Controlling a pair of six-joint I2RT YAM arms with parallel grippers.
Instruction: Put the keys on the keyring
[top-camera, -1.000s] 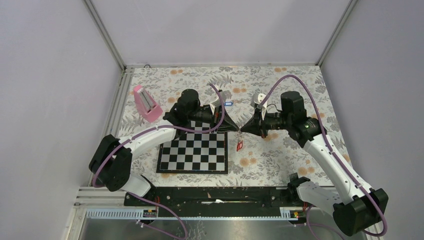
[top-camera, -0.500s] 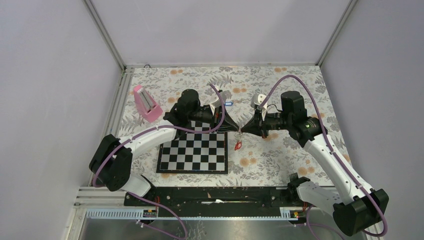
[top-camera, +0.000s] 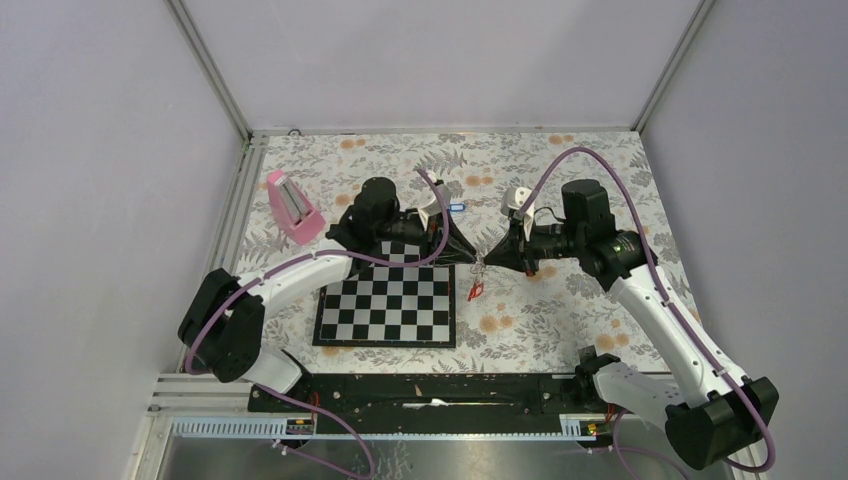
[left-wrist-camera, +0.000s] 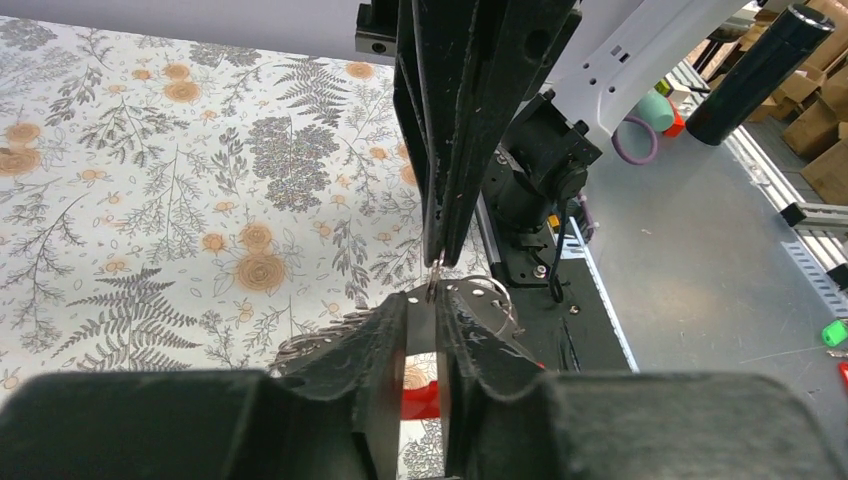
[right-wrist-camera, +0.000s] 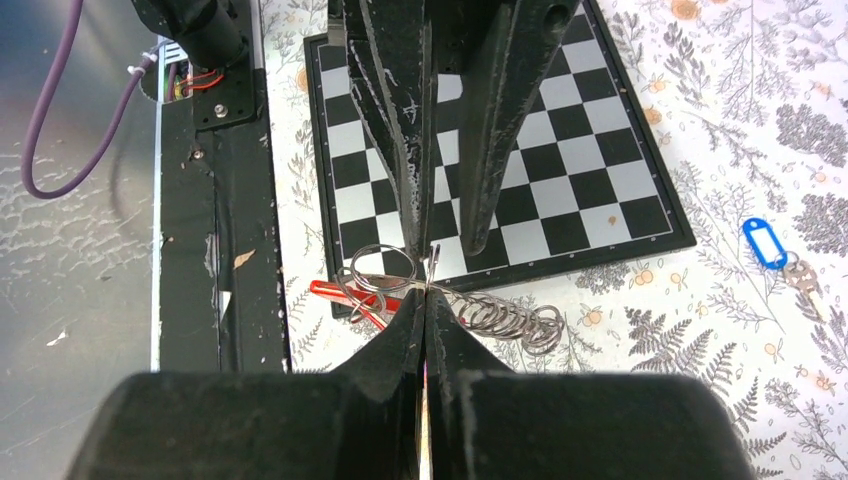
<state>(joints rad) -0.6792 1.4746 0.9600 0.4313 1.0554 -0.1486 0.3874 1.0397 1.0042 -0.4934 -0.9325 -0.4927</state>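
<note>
Right gripper (right-wrist-camera: 427, 293) clamped on thin wire keyring (right-wrist-camera: 374, 270) just off the black-and-white chessboard's (top-camera: 388, 310) far right corner, red-tagged key (top-camera: 476, 291) apparently hanging from it; left gripper (left-wrist-camera: 424, 305) opposite, jaws slightly apart; blue-tagged key (right-wrist-camera: 765, 243) lies beyond that corner, so next: fetch, thread.

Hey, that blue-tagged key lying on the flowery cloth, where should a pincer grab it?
By the blue tag, straight down from above, closing across its narrow width: it lies flat and looks bulkier than the thin metal key.
</note>
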